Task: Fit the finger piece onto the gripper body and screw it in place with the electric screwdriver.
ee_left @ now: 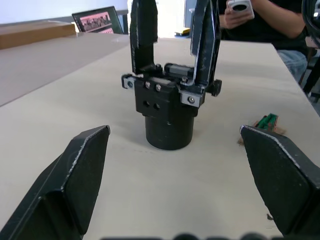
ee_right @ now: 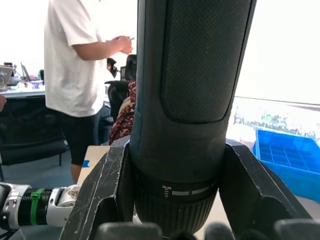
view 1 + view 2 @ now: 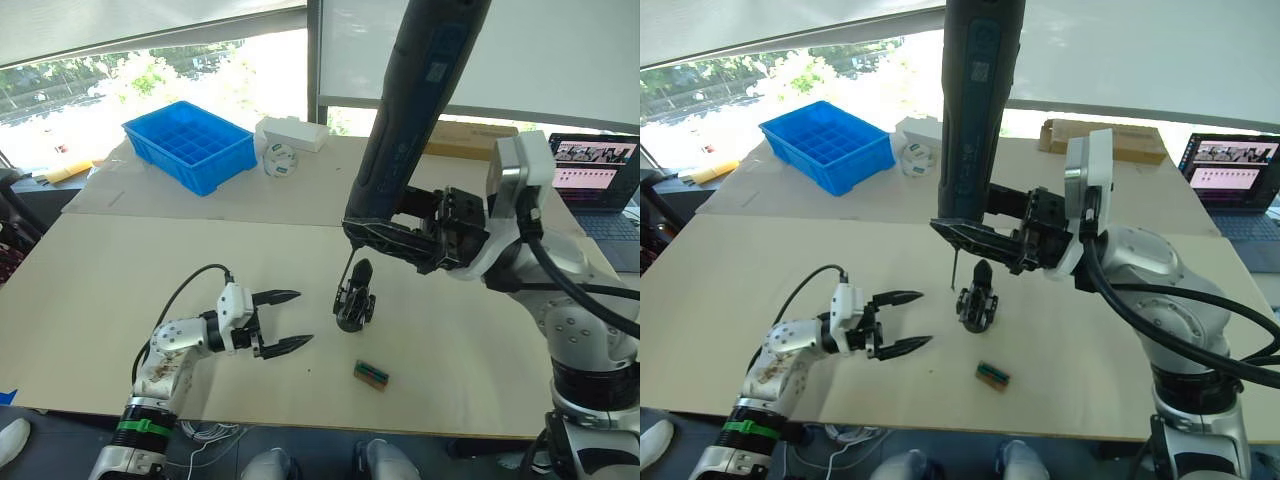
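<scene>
Jaws: right gripper (image 3: 400, 236) clamped round the textured black cylindrical electric screwdriver (image 3: 415, 105), thin bit beside the gripper body (image 3: 354, 303). Left gripper (image 3: 282, 320) spread wide, empty. One blocky black body stood mid-table, two tapered fingers up; one green-and-tan block (image 3: 370, 374) nearby.

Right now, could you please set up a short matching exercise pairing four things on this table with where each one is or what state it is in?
Things:
1. electric screwdriver
2. gripper body
3. left gripper
4. blue tray

Places or states:
A. open, holding nothing, beside the gripper body
B. at the far side of the table
C. clamped upright in the right gripper
D. standing on the table below the screwdriver's bit

Pairs: 1-C, 2-D, 3-A, 4-B
</scene>
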Motion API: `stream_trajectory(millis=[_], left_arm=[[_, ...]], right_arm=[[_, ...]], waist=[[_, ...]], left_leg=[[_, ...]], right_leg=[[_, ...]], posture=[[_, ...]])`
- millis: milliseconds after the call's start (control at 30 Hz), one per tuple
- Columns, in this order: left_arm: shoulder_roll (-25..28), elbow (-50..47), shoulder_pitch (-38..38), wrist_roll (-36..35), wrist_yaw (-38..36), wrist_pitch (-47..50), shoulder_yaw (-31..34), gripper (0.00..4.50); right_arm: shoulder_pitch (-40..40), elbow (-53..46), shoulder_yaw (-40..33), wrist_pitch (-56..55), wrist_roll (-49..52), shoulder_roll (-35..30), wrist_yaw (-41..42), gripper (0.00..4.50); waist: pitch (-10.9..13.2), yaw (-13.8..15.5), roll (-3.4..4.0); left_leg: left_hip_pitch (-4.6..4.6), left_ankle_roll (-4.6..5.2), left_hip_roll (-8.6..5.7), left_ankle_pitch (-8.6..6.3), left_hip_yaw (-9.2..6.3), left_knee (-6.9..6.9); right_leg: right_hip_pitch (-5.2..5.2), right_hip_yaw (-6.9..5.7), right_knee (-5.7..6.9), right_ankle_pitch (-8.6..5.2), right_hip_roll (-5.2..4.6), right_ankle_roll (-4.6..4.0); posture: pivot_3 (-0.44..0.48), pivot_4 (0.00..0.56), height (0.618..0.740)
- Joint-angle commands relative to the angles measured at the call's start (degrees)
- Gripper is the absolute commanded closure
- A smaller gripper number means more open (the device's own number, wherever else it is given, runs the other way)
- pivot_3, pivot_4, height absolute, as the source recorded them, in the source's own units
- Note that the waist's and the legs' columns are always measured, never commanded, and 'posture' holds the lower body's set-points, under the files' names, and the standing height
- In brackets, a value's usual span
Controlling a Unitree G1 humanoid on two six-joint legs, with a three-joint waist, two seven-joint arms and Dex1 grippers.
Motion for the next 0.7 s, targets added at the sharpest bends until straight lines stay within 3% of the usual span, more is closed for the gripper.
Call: stream_trajectory(millis=[33, 700], left_arm=[[-1.95, 0.24, -0.29, 3.48, 3.79, -0.79, -2.77, 0.09], [-11.86, 5.26, -7.56, 11.68, 16.05, 5.58, -10.43, 0.09]], right_arm=[[0.04, -2.03, -2.16, -2.71, -0.15, 1.02, 1.45, 2.56], [2.06, -4.81, -4.98, -1.45, 0.57, 0.11, 3.33, 2.56]], waist=[[0.00, 0.00, 0.00], [0.00, -0.02, -0.01]], left_leg=[[0.00, 0.00, -0.01, 0.00, 0.00, 0.00], [0.01, 0.01, -0.01, 0.00, 0.01, 0.07]], right_leg=[[0.00, 0.00, 0.00, 0.00, 0.00, 0.00], [-0.01, 0.02, 0.08, 0.03, -0.03, -0.01]], posture=[[0.000, 0.150, 0.740], [0.000, 0.150, 0.740]])
